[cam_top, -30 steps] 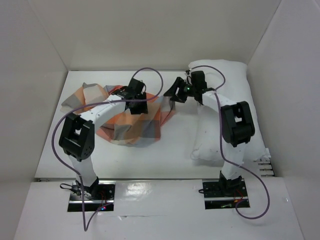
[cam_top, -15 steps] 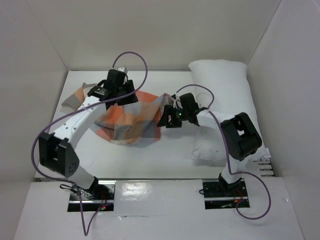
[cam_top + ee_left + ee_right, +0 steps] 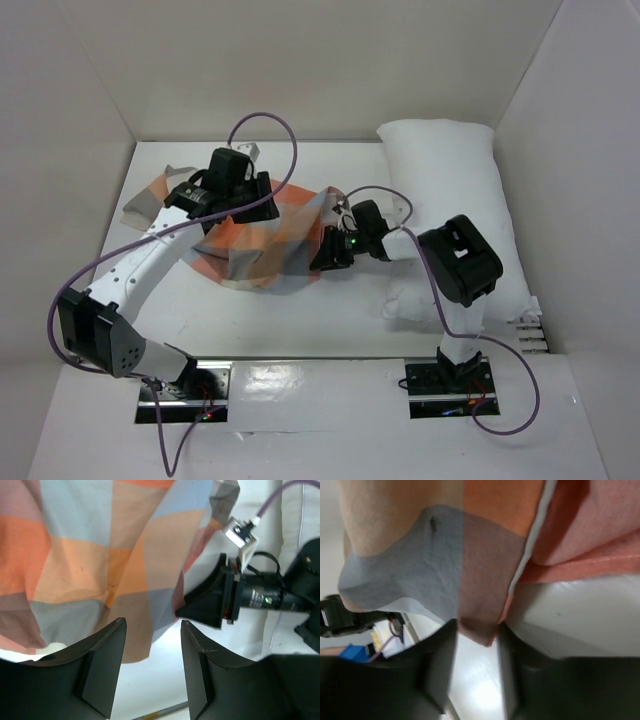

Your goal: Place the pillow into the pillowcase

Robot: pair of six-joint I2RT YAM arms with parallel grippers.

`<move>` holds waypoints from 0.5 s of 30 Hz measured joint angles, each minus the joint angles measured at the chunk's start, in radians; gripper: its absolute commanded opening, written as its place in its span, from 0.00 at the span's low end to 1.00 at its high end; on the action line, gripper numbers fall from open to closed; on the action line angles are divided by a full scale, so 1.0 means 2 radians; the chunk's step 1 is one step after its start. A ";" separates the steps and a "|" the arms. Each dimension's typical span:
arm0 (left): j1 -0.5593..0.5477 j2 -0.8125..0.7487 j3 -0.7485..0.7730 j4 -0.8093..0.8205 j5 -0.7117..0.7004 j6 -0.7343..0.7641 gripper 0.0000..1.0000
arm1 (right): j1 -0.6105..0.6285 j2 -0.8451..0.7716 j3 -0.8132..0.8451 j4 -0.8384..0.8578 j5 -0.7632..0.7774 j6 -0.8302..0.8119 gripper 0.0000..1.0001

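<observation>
Ideally the right end effector (image 3: 477, 630), half open astride the pillowcase (image 3: 445, 540) corner, pinches one layer only; the left end effector (image 3: 152, 625) hangs open, empty, above the cloth, the pillow (image 3: 450, 170) just beside the right one.

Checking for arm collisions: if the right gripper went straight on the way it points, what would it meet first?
The pillowcase: its corner hangs right between the right gripper's parted jaws, so cloth comes first, almost at once. How deep the corner sits between them is unclear.

Left claw (image 3: 152, 625) and right claw (image 3: 477, 626) both stand parted, reaching forward and angled toward each other.
</observation>
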 measured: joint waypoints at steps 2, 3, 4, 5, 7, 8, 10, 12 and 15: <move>-0.010 0.002 0.004 -0.011 0.005 0.000 0.61 | 0.003 0.007 0.001 0.012 -0.004 0.008 0.26; -0.015 0.004 0.010 -0.019 0.006 0.001 0.59 | 0.005 0.008 0.001 0.016 -0.004 0.010 0.18; -0.021 0.006 0.016 -0.026 0.007 0.001 0.59 | 0.006 0.008 0.001 0.018 -0.005 0.013 0.03; -0.027 0.008 0.022 -0.031 0.007 0.001 0.58 | 0.007 0.007 0.001 0.023 -0.004 0.017 0.00; -0.036 0.009 0.024 -0.035 0.008 0.001 0.57 | 0.007 -0.001 0.000 0.024 -0.001 0.020 0.00; -0.040 0.007 0.023 -0.037 0.009 0.001 0.57 | 0.007 -0.009 0.000 0.022 0.001 0.022 0.00; -0.048 0.000 0.009 -0.038 0.014 0.001 0.57 | 0.008 -0.027 0.002 0.017 0.002 0.020 0.00; -0.057 -0.015 -0.015 -0.037 0.018 -0.002 0.57 | 0.011 -0.046 0.012 0.005 0.003 0.017 0.00; -0.083 -0.040 -0.056 -0.032 0.021 -0.011 0.57 | 0.021 -0.058 0.051 -0.007 0.003 0.010 0.00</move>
